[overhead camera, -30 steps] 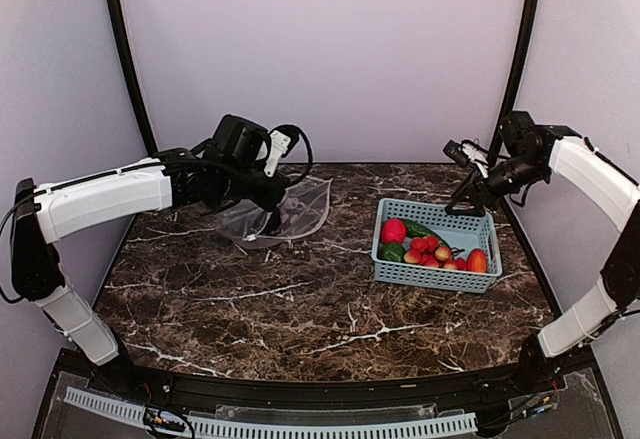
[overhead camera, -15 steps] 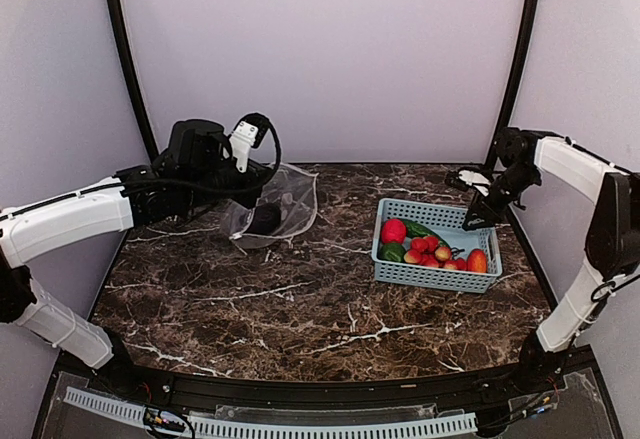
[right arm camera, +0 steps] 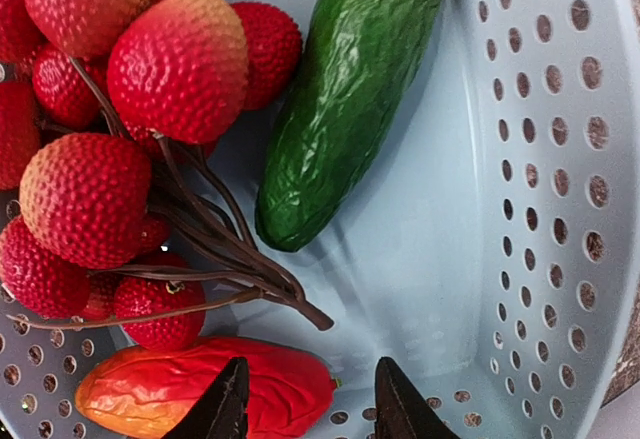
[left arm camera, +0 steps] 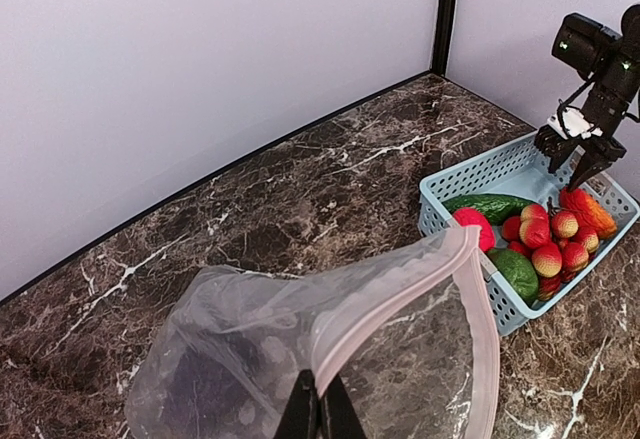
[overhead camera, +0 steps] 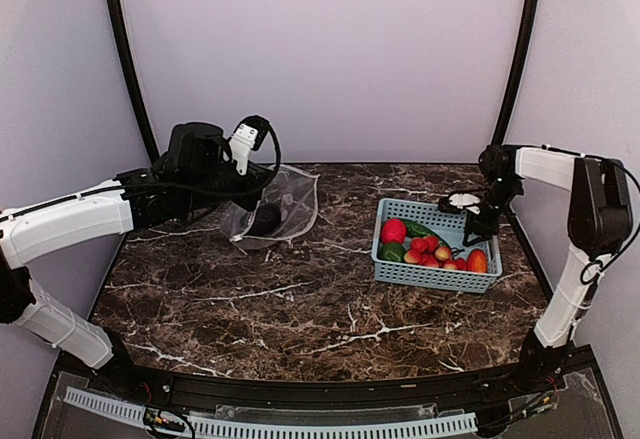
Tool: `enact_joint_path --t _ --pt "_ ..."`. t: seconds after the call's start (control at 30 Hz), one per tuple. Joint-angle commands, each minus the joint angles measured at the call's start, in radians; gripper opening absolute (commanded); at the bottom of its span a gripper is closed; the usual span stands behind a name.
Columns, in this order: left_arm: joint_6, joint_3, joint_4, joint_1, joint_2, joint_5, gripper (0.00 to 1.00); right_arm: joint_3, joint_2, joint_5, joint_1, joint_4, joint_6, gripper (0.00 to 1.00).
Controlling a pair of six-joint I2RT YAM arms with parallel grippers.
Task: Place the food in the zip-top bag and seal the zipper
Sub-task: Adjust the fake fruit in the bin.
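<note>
Nearest, at the front edge of the table [overhead camera: 300,309] and well short of the basket [overhead camera: 435,279]: the two arm bases. From the base near-right of the basket, rises steeply up the right side, folds hard at an elbow beyond the basket's far right corner, then reaches back leftward with the wrist tipped down. Hangs the right gripper [right arm camera: 312,369] low inside that far right corner. Holds the fingers [right arm camera: 400,414] a moderate gap apart, nothing clamped, with the blunt end of the orange-red piece [right arm camera: 180,394] lying in the gap; contact with it impossible to judge. Rest of the food just beside that piece in the basket: lychees [right arm camera: 120,109] bunched on dark stems, and a cucumber [right arm camera: 350,99] slanting next to them, clear of the fingers.

From the base near-left of the basket, angles out to the table's left edge, then stretches a long white forearm rightward and away, wrist raised over the bag [overhead camera: 295,199]. Left of the basket, a little farther back and well apart from it: that bag, mouth lifted and gaping toward the basket, belly on the marble, eggplant [overhead camera: 265,221] dim inside. Pinches the zipper [left arm camera: 484,329] with the left gripper [left arm camera: 320,414], tips pressed together on the strip.

Farthest, behind basket and bag: the plain wall [overhead camera: 320,59].
</note>
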Motion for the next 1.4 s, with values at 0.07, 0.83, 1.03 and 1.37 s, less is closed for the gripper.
enact_joint_path --t 0.07,0.83,1.03,1.37 --pt "-0.006 -0.015 0.020 0.004 -0.030 0.004 0.01 -0.036 0.054 0.060 0.026 0.034 -0.078 0.46" --pt "0.005 -0.019 0.022 0.003 -0.028 -0.010 0.01 -0.119 0.074 0.062 0.081 0.112 -0.160 0.50" --pt "0.006 -0.020 0.023 0.004 -0.028 -0.009 0.01 -0.107 0.077 0.025 0.092 0.070 -0.141 0.25" --pt "0.002 -0.022 0.025 0.005 -0.028 -0.003 0.01 -0.077 -0.072 0.027 0.091 -0.040 -0.097 0.04"
